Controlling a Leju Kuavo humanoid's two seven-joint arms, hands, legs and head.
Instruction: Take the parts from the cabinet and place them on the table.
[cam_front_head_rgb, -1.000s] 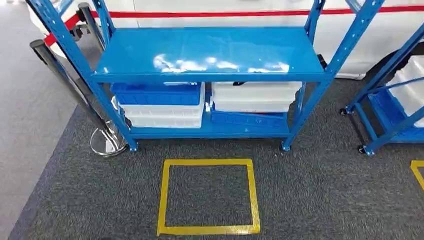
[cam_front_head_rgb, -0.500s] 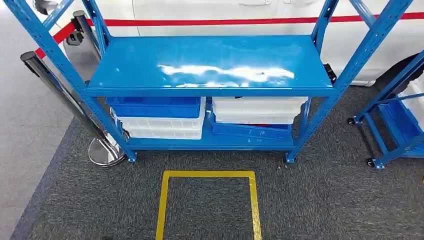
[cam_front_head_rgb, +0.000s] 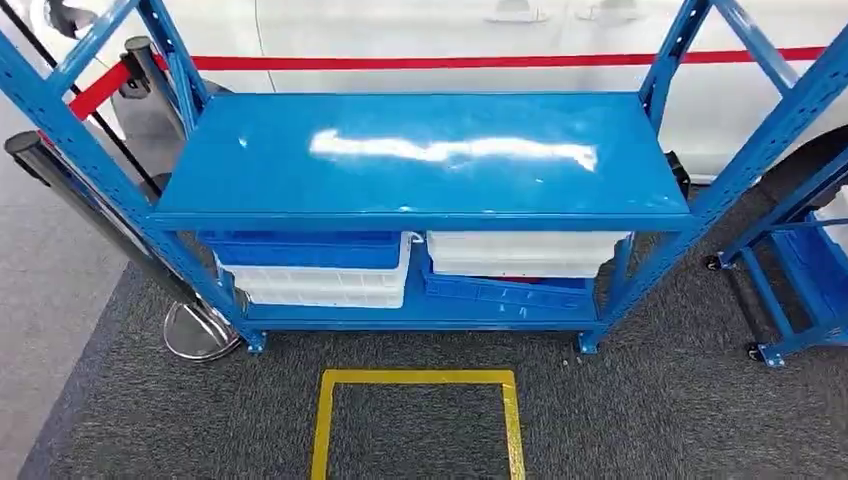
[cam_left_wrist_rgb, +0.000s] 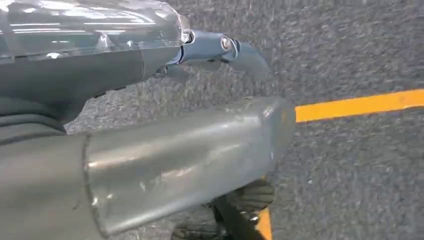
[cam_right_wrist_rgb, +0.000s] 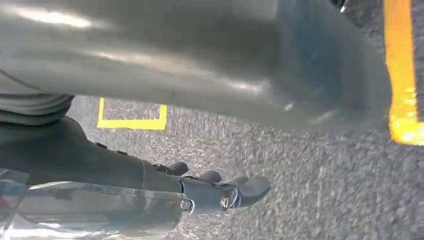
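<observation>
While the blue rack (cam_front_head_rgb: 420, 160) is standing ahead on grey carpet (cam_front_head_rgb: 640, 410), blue and white bins (cam_front_head_rgb: 318, 268) are sitting on its bottom shelf, well apart from both hands. Left hand (cam_left_wrist_rgb: 220, 50) and right hand (cam_right_wrist_rgb: 220, 192) are hanging over carpet, fingers loosely apart, holding nothing.

A shelving rack (cam_front_head_rgb: 420, 160) stands on the carpet (cam_front_head_rgb: 650, 420), straight ahead. On its lowest shelf, under the middle shelf, sit two stacks of bins side by side: the left stack of bins (cam_front_head_rgb: 315, 268) and the right stack of bins (cam_front_head_rgb: 520, 268). Left of the rack stands a stanchion post (cam_front_head_rgb: 95, 225) on a round base. A second rack (cam_front_head_rgb: 800, 290) stands to the right. On the carpet before the rack lies a taped floor square (cam_front_head_rgb: 415, 425). Behind the rack is a vehicle body (cam_front_head_rgb: 450, 40).
</observation>
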